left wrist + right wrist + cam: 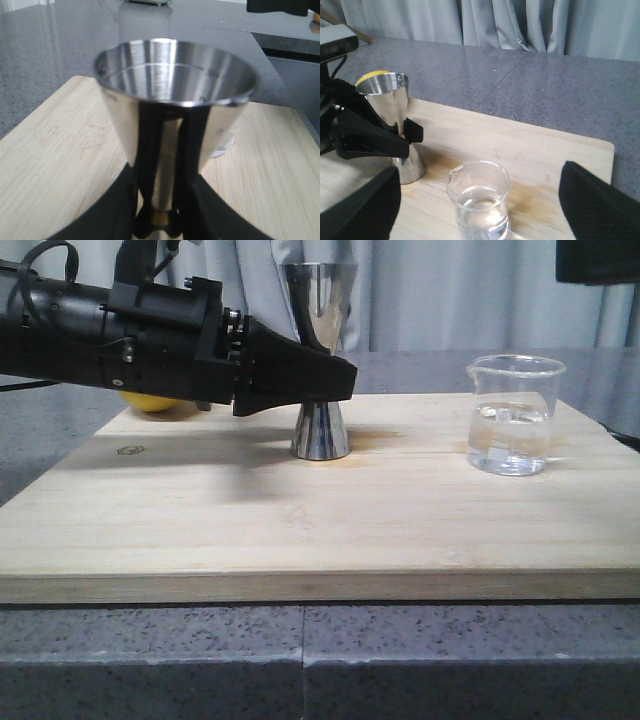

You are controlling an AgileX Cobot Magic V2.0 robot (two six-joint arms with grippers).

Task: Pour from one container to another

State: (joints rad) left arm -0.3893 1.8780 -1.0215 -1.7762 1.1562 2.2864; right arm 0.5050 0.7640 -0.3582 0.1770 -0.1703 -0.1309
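- Beaker (511, 416) stands upright at the right of the front view, on the wooden board (200, 530), partly filled with clear liquid, its lip turned toward the left of the frame.
- Right fingers (597, 210): in the right wrist view two dark tips sit at the lower left and lower right corners, spread wide, pinching nothing. The beaker (479, 202) stands between them at the bottom centre, apart from both tips as far as the picture shows.
- The beaker's long axis is vertical, so the spread tips lie on either side of its wall; I judge a straight advance and a squeeze would take it.
- Left fingers (335, 380): pressed onto the jigger (320, 430) at its narrow waist, coming in level from the left of the front view. In the left wrist view the black fingers (150, 150) flank the stem just above the gold band (160, 218), with the open upper cone filling mid-frame.
- The jigger stands upright at the centre of the board, base down, held steady.
- The beaker lies well to the right of the jigger, so the right arm is the nearer one to it. The pour would need the lip carried leftward over the jigger's open cone.
- A yellow fruit (158, 403) peeks out behind the left arm, at the board's far left.
- The board rests on a grey speckled table (300, 660).
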